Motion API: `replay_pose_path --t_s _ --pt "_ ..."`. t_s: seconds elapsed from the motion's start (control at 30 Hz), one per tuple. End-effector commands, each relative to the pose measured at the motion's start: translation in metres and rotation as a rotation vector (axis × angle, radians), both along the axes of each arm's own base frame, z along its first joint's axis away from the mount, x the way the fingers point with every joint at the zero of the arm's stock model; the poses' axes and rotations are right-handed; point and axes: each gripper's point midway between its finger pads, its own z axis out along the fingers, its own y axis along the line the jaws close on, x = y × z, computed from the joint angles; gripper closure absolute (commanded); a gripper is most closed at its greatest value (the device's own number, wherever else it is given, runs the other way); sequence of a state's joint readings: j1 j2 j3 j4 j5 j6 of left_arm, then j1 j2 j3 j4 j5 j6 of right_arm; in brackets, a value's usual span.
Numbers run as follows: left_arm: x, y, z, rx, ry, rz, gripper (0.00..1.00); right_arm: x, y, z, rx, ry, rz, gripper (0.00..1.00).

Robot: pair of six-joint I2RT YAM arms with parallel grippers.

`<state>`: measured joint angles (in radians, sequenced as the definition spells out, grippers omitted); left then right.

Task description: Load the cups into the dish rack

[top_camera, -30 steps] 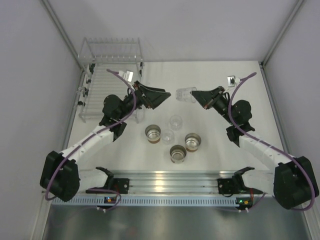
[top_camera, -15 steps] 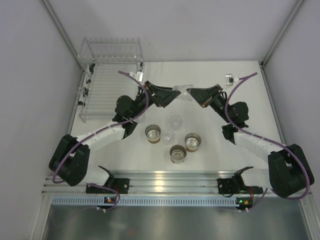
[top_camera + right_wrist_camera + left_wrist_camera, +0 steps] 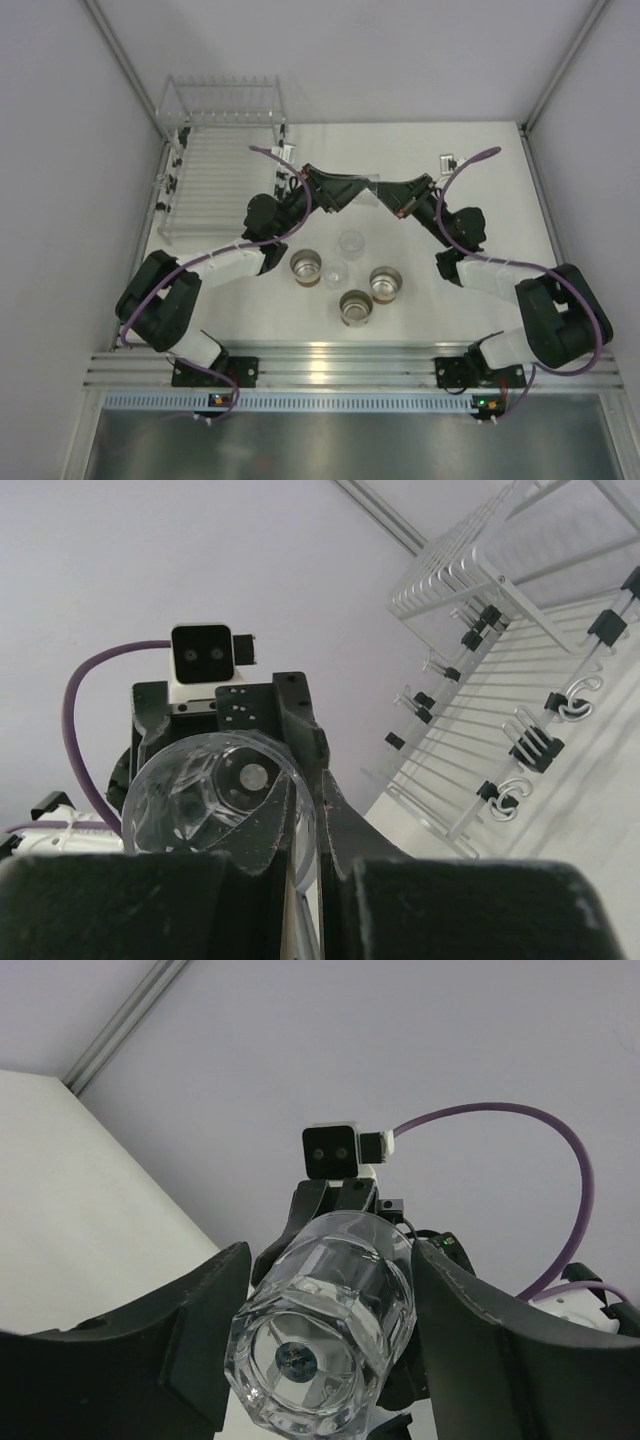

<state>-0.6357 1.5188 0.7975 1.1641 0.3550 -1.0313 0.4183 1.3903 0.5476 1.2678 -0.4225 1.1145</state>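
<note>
Position: the left gripper [image 3: 352, 189] and right gripper [image 3: 392, 193] meet nose to nose above the far middle of the table [image 3: 480, 200]. They are well apart from the side walls and beyond the group of standing cups.

The dish rack [image 3: 170, 235] sits in the far left corner against the left wall. Its near right corner is close to the left arm's wrist.

Held item: one clear cup [image 3: 320, 1335] lies on its side in the air between the two grippers.
- The right gripper pinches it.
- The left fingers [image 3: 200, 1330] are spread to either side of it. Whether their pads touch the cup cannot be told.

Containers: all six cups are outside the rack.
- Three cream cups [image 3: 306, 267], [image 3: 386, 282], [image 3: 355, 307] stand upright with their silvery insides showing.
- Two more clear cups [image 3: 351, 243], [image 3: 336, 272] stand among them. The nearer one is just beside the left cream cup.

View differences:
- Only the top view shows the standing cups. The held cup is barely made out there.
- The left wrist view shows the held cup's faceted base turned to the lens, with the right wrist camera behind it.
- The right wrist view looks into the same cup's mouth [image 3: 210, 800]. It also shows the rack's tines and black clips at the right.
</note>
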Motion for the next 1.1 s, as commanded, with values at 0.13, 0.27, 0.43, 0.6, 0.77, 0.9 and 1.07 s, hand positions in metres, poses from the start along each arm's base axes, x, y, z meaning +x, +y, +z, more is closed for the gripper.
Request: replay_pose_path --t_s 0.13,0.27,0.43,0.6,0.77,0.9,1.07 --pt "-0.023 -0.012 0.033 -0.096 -0.079 -0.105 0.81 -0.013 0.003 0.024 0.081 -0.137 0.033 1.0" --pt "-0.021 -0.012 0.028 -0.096 -0.055 -0.107 1.0 -0.011 0.003 0.019 0.073 -0.129 0.031 1.0" --pt "-0.02 -0.011 0.026 -0.095 -0.048 -0.096 1.0 -0.01 0.004 0.015 0.059 -0.124 0.027 0.99" --pt "-0.015 0.003 0.026 -0.1 -0.063 0.004 1.0 -0.011 0.003 0.013 0.052 -0.125 0.021 0.85" --pt "-0.002 0.018 0.021 0.002 -0.082 0.16 1.0 -0.009 0.004 0.007 0.041 -0.124 0.016 0.71" --pt "0.0 0.023 0.028 0.035 -0.107 0.204 1.0 -0.008 0.004 0.005 0.051 -0.129 0.018 0.68" --pt "0.008 0.033 0.032 0.058 -0.121 0.291 1.0 -0.008 0.005 -0.004 0.074 -0.113 0.036 0.67"
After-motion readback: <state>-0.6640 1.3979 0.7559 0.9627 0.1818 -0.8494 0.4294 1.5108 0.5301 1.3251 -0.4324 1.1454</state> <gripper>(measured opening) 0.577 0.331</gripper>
